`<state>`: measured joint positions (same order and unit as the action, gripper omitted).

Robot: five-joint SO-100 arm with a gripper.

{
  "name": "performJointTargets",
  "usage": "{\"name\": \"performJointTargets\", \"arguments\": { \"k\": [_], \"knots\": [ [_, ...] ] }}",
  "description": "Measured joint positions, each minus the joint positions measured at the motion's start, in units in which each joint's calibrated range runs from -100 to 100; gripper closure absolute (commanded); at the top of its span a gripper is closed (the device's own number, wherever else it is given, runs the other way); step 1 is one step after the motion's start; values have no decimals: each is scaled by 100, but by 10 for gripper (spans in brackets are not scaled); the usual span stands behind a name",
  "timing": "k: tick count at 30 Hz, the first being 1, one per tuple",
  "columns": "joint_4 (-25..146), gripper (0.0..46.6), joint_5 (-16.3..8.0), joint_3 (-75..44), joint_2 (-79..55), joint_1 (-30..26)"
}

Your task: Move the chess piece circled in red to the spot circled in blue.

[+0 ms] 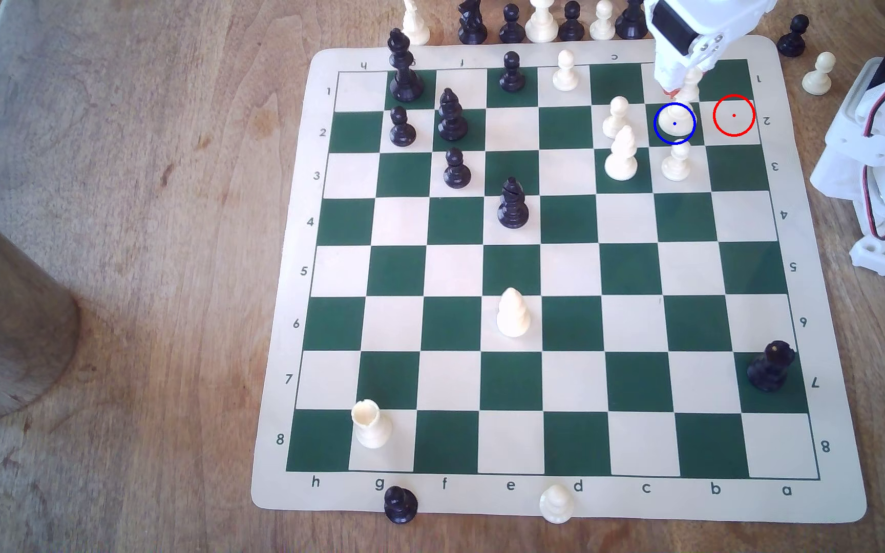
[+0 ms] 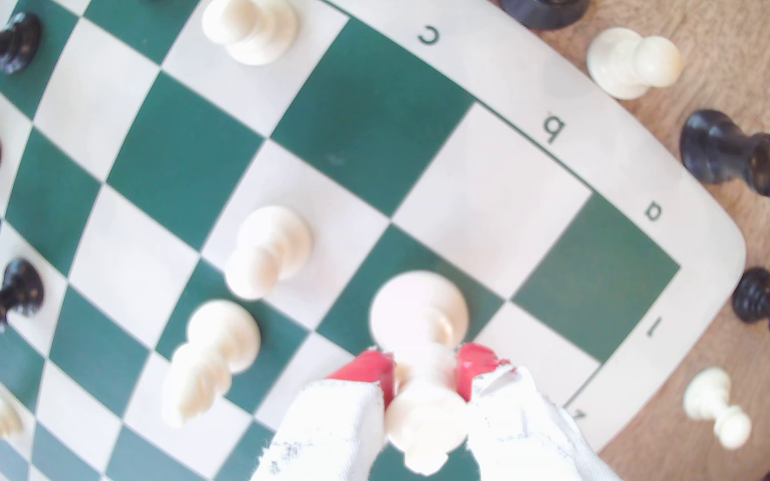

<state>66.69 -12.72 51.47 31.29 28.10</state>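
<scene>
Gripper (image 2: pixel 425 370): red-tipped fingers clamped on king (image 2: pixel 420 314) at slim neck, base on blue-ringed square (image 1: pixel 688 139). Likely light, rigid, smooth plastic; top-heavy, best held below collar.

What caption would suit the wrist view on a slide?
Red-tipped gripper clasping the cream king, its base on a dark green square, pawns nearby.

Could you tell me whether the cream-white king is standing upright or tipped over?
Upright: the tall cream-white king stands on its base inside the blue ring, with the red-tipped gripper closed around its slim body.
</scene>
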Motion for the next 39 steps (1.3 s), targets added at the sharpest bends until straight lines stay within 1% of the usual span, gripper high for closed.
{"name": "performJointTargets", "arguments": {
  "k": [1, 6, 11, 17, 18, 19, 21, 23, 24, 25, 27, 28, 31, 33, 35, 36, 37, 38, 39],
  "knots": [
    [0, 279, 15, 0, 0, 0],
    [64, 230, 49, 9, -8, 7],
    [327, 228, 63, 0, 126, 118],
    [1195, 229, 68, -343, 561, -29],
    [1299, 230, 68, -398, 654, -44],
    [1506, 247, 68, -452, 771, -74],
    [1952, 266, 68, -488, 1098, -206],
    [2159, 269, 78, -488, 1349, -310],
    [2629, 265, 103, -488, 1718, -524],
    [2749, 257, 103, -488, 1885, -656],
    [2948, 236, 103, -479, 2220, -819],
    [3171, 232, 107, -416, 2698, -1084],
    [3195, 227, 107, -190, 3234, -1268],
    [3195, 237, 107, 226, 3787, -1556],
    [3195, 281, 107, 389, 3997, -1615],
    [3195, 349, 103, 488, 4089, -1652],
    [3195, 378, 103, 542, 4248, -1814],
    [3195, 384, 103, 551, 4273, -1829],
    [3187, 417, 103, 551, 4307, -1836]
  ]
}}
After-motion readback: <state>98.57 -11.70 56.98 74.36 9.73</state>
